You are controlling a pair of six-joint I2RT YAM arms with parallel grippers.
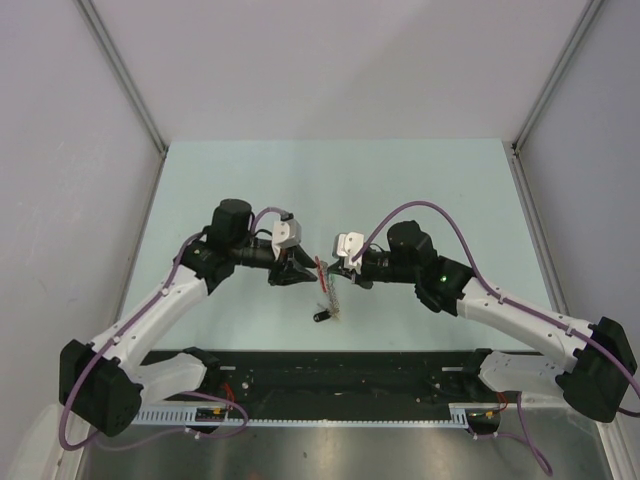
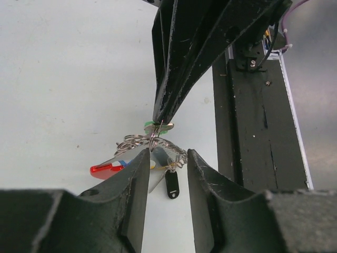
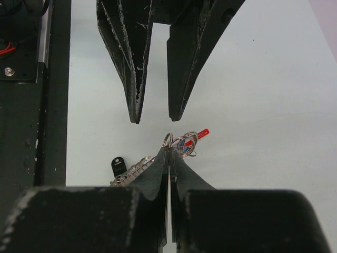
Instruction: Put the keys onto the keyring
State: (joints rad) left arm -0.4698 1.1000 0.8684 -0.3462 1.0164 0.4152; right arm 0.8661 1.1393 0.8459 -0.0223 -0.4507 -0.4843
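1. The right fingers [image 3: 168, 158] are pressed together, pinching a wire loop of the elongated silvery-grey metal keyring with a red curved piece [image 2: 138, 142]. The tiny key with a green plastic head [image 2: 158, 128] sits right at their tips.
2. The left fingers [image 2: 138, 179] stand apart and hold nothing. Their tips point at the right pair from just across the keyring and, as far as I can see, do not touch it.
3. The keyring sits between the two pairs, near the middle of the pale green bench [image 1: 420, 190]. Its red end [image 2: 104, 169] and small black plastic tag [image 2: 172, 184] hang above the surface.
4. A small blue plastic head [image 2: 122, 163] shows beside the red end, and a speck of yellow [image 2: 152, 165] shows close to one left finger. Both are too small to make out further.
5. In the left wrist view, the right fingers cover the top of the ring and the left pair hide its lower coils. From above, both pairs and the white camera mounts [image 1: 286, 232] crowd the spot where the ring is gripped.
6. A black metal rail [image 1: 350, 375] runs along the near edge of the bench, with a white toothed cable strip [image 1: 300, 417] in front of it.
7. Purple cables [image 1: 420, 205] loop along both arms, and grey walls [image 1: 60, 120] close the bench in on three sides.
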